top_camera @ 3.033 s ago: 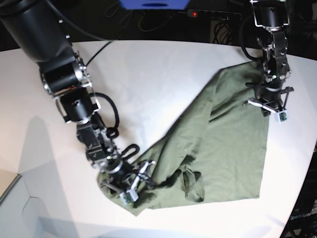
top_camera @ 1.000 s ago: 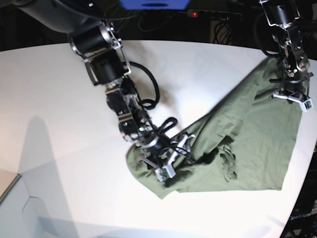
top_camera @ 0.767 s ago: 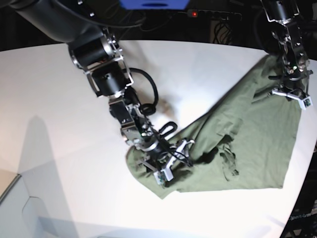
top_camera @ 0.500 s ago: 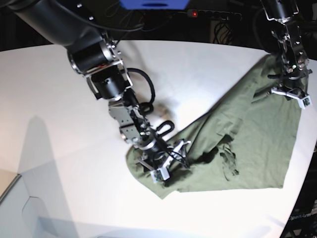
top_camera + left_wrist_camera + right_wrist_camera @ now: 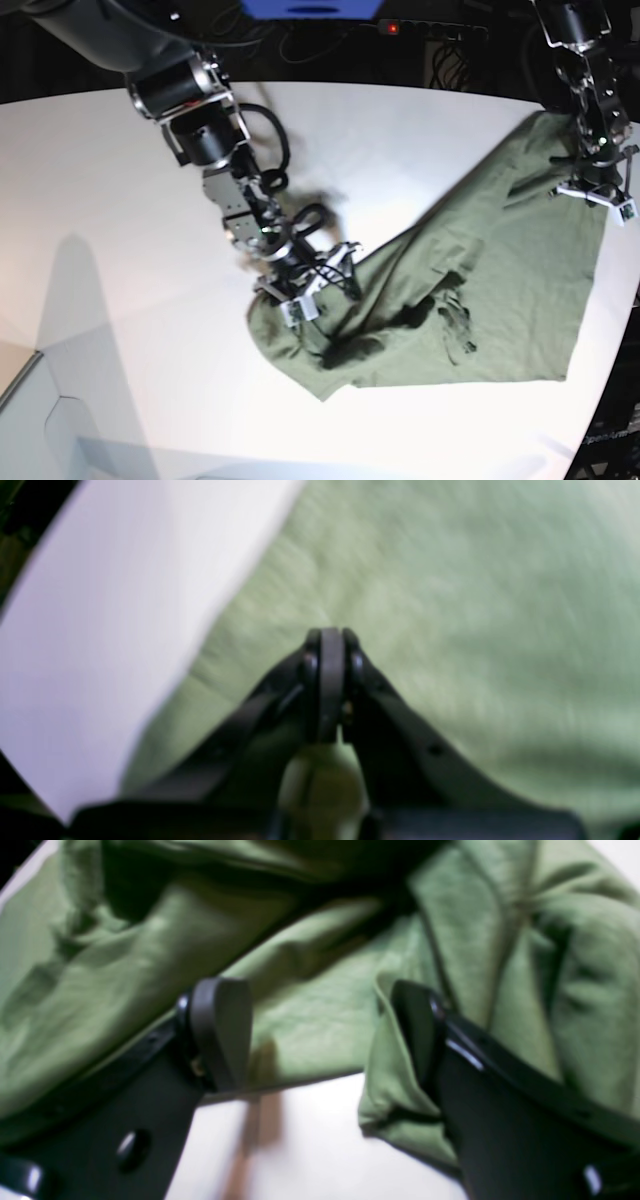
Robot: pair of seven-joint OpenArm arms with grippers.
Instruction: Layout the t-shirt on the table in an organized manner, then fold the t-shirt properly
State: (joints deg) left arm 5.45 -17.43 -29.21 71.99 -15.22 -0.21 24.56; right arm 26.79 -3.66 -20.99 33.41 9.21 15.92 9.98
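Layout stage unfinished, folding not begun: olive-green cotton t-shirt point(image 5: 480, 290) is lying rumpled on white tabletop point(image 5: 120, 200); left gripper point(image 5: 596, 193) is pinching its far edge, right gripper point(image 5: 320, 1040) is gaping wide over bunched near folds

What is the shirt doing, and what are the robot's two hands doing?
t-shirt: spread out but crumpled, not folded yet.
left tool: shut, at the shirt's far corner.
right tool: open, fabric between its jaws.
table: white, shirt lying on it.

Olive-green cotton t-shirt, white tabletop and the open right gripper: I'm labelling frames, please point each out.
olive-green cotton t-shirt point(image 5: 520, 270): base view, flat body panel.
white tabletop point(image 5: 120, 200): base view, bare surface.
right gripper point(image 5: 320, 1035): right wrist view, midway between its spread fingertips.
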